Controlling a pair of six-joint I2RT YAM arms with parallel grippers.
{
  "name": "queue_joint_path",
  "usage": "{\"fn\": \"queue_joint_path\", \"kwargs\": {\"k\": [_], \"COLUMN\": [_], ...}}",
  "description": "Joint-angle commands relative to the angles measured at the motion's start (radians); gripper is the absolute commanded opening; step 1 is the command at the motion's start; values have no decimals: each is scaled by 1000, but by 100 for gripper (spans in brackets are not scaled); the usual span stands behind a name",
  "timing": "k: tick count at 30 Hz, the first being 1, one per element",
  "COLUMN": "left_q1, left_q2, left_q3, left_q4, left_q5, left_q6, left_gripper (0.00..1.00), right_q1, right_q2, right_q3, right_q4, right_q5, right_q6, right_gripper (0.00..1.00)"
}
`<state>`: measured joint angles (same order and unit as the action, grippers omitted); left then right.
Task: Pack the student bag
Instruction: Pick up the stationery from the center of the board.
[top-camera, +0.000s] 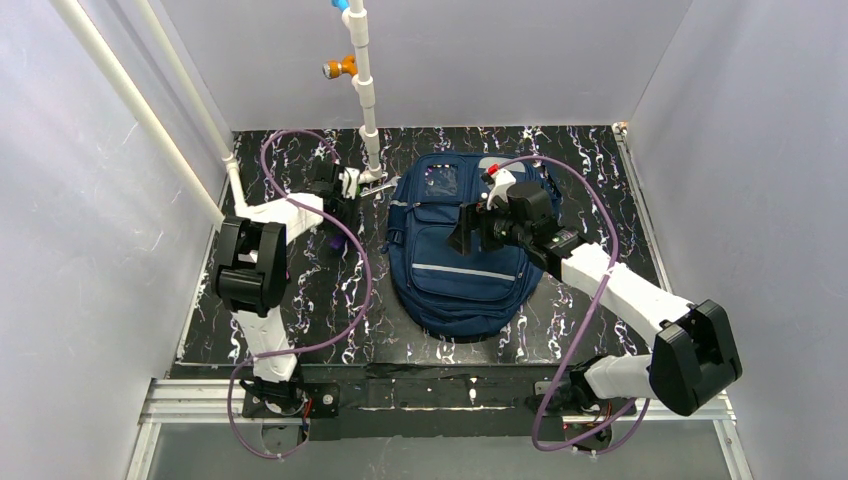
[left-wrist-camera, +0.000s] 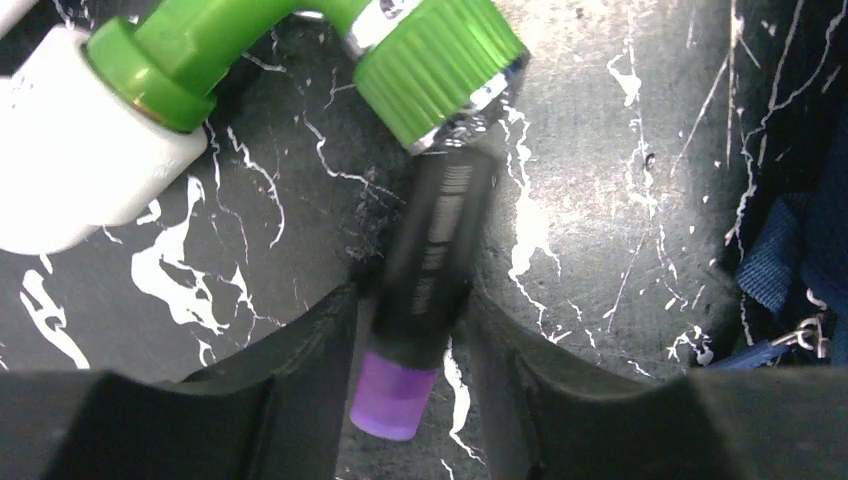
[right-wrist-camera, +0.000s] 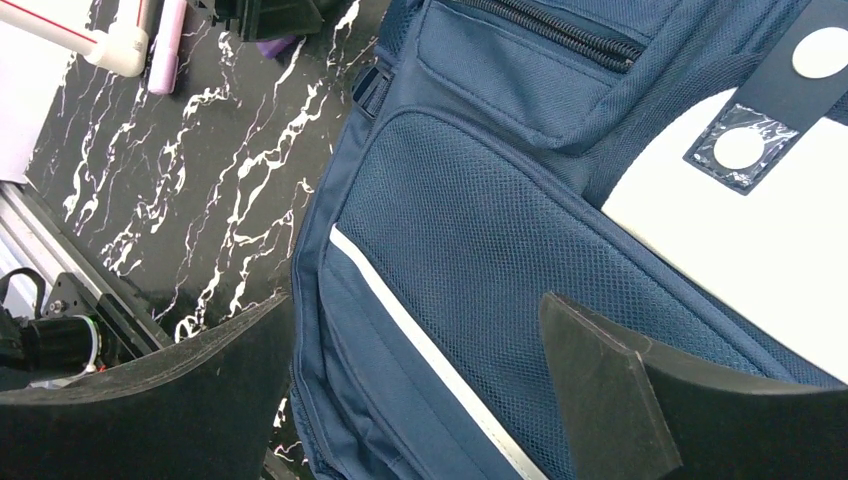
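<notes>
– Over on the worktop (top-camera: 310, 300), far left, what's happening?
– Left jaws are clamping a purple-capped marker (left-wrist-camera: 425, 270) for packing. Right jaws are hanging open above the student bag (top-camera: 455, 285), lying mid-worktop; next it's probably needing a pocket unzipped.

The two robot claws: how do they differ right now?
The left claw is pinched on a black marker low on the table; the right claw gapes wide, empty. The left sits beside the backpack, the right above it. Both have black fingers.
</notes>
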<state>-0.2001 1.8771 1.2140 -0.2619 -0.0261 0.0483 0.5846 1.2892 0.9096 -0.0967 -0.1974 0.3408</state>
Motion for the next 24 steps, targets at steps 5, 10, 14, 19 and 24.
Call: {"fn": "queue_joint_path", "kwargs": {"k": [5, 10, 14, 19, 24], "left_q1": [-51, -59, -55, -49, -57], "left_q2": [13, -107, -335, -521, -465], "left_q3": [43, 34, -85, -241, -344], "left_q4": [-147, -227, -70, 479, 1302], "left_q5": [26, 149, 419, 791, 885], "left_q6": [27, -77, -239, -673, -1288], "left_gripper": [29, 14, 10, 6, 4], "right_q1": [0, 0, -2, 5, 31], "right_q2": [1, -16, -27, 24, 69], "right_q3": [19, 53, 63, -6, -138], "right_q4": [15, -62, -48, 263, 889], "right_q5": [13, 91, -1, -389, -496], "right_q6": [8, 0, 22, 202, 595], "right_gripper": [98, 98, 98, 95, 92]}}
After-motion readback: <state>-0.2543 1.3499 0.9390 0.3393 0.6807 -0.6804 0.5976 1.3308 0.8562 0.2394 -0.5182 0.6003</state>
